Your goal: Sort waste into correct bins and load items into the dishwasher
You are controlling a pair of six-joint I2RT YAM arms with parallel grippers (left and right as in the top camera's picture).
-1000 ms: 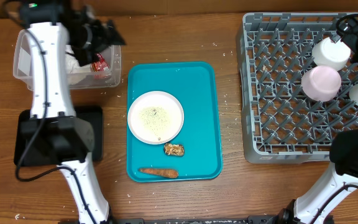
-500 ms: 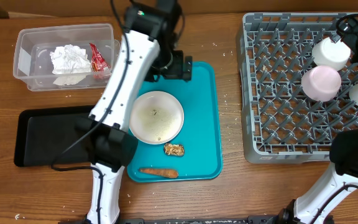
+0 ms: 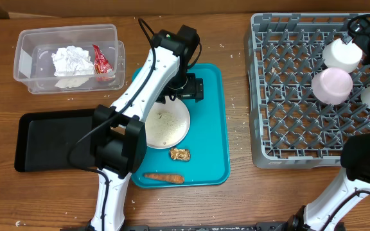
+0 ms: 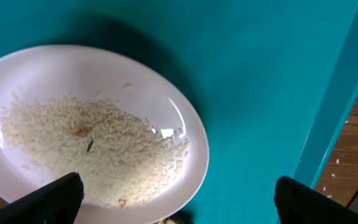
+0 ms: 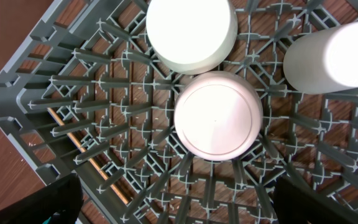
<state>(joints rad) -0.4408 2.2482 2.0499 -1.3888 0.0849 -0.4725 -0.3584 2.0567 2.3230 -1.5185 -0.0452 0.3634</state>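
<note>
My left gripper [image 4: 179, 202] hangs open over the teal tray [image 3: 212, 122], and its fingertips [image 4: 48, 200] straddle the far rim of the white plate [image 4: 92, 93]. The plate [image 3: 171, 131] carries rice-like crumbs [image 4: 86, 146]. On the tray below it lie a brown food chunk [image 3: 180, 154] and a carrot piece [image 3: 164, 178]. A crumpled napkin [image 3: 71, 61] and a red wrapper [image 3: 100, 59] sit in the clear tub [image 3: 27, 54]. The black tray [image 3: 44, 141] holds nothing. My right gripper [image 5: 179, 202] is open above the grey dish rack [image 5: 73, 112], over an upturned pink bowl [image 5: 217, 115].
An upturned white bowl [image 5: 191, 31] and a white cup [image 5: 331, 56] stand in the rack [image 3: 288, 96] beside the pink bowl [image 3: 331, 85]. Loose rice grains dot the wooden table [image 3: 236, 102] right of the teal tray. My left arm [image 3: 140, 96] stretches across the tray's left side.
My left arm has swung right from the clear tub to over the plate on the teal tray. The napkin and wrapper now show in the tub. The right arm is still.
</note>
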